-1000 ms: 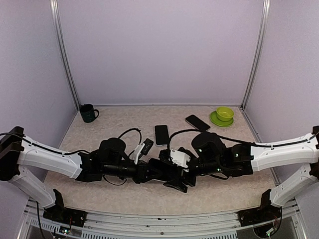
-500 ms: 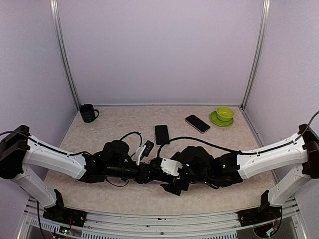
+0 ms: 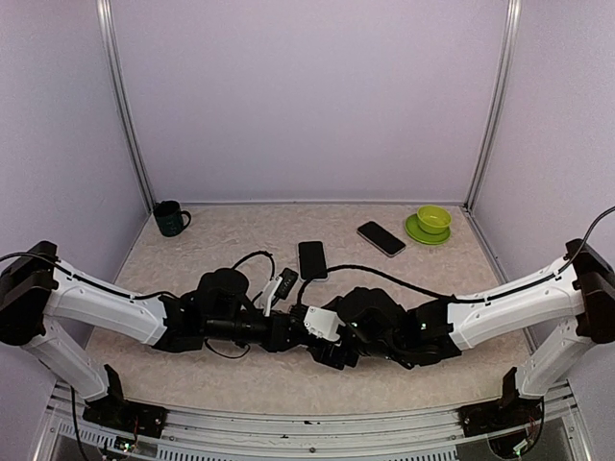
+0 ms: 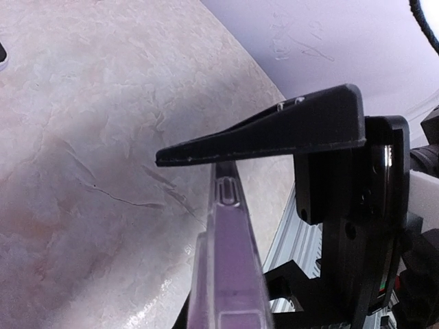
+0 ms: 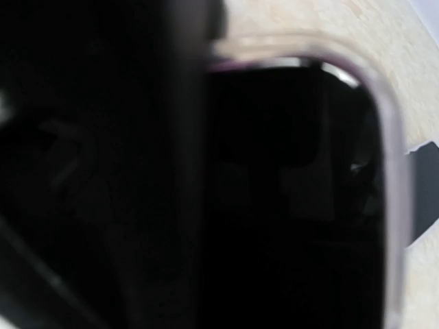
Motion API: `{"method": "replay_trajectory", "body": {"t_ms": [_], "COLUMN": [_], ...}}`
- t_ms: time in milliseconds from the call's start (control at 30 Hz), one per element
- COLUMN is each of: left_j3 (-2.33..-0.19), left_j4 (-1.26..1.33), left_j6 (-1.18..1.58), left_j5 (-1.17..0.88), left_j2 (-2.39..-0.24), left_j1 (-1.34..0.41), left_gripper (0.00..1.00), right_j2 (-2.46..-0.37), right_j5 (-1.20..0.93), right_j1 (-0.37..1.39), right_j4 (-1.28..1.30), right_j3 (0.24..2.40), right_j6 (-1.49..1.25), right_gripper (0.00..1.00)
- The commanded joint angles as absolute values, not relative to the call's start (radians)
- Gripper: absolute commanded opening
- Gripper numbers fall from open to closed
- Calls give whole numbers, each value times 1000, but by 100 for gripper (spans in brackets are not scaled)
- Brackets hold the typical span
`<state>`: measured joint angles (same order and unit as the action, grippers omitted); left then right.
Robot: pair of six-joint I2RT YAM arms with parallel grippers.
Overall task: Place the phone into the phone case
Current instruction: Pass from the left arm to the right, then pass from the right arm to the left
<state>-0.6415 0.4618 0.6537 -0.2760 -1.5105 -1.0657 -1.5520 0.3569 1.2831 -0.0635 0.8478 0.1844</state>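
My left gripper [image 3: 286, 331] is shut on a clear phone case [image 4: 230, 274], which I see edge-on in the left wrist view, held well above the table. My right gripper [image 3: 319, 338] meets it from the right with its jaws wide apart. One of its black fingers [image 4: 274, 130] lies across the case's far end. In the right wrist view the case's rounded clear rim [image 5: 394, 171] frames a dark surface; I cannot tell whether that is a phone. A black phone [image 3: 311, 259] lies flat on the table behind the grippers.
A second dark phone [image 3: 381, 237] lies at the back right, next to a green bowl on a saucer [image 3: 432, 223]. A dark mug [image 3: 171, 218] stands at the back left. Black cables loop over the table near both wrists.
My right arm has slid left and lower, bringing its gripper up against the left one. Its jaws have narrowed a little. The left arm has hardly moved.
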Motion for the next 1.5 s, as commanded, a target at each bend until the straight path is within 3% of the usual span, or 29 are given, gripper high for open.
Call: {"method": "replay_trajectory", "body": {"t_ms": [0,100,300,467,833,1233,1467], "left_j3": [-674,-671,-623,-523,-411,-441,-451], "left_j4": [546,543,563,653,718,711,764], "left_j6": [657,658,662,684,731,742,745], "left_j5": [-289,-281,-219,-138,-6,100,44], "left_j2": [-1513,-1510,-1451,-1333,-1199,-1249,-1279], "left_j1": [-1070,-1070,-1066,-1058,-1057,-1053,-1043], "left_gripper": [0,3,42,53,55,46,45], "right_j2": [-1550,-1539,-1512,-1496,-1543,-1568,-1579], "right_j5": [372,362,424,465,588,590,585], "right_j1": [1291,1291,1290,1287,1284,1285,1289], "right_j4": [-109,-113,-129,-126,-61,-66,-62], "right_j3": [879,873,862,883,985,1006,1013], "right_j6": [170,159,115,42,-177,-249,-268], "right_gripper": [73,69,67,66,66,64,65]}}
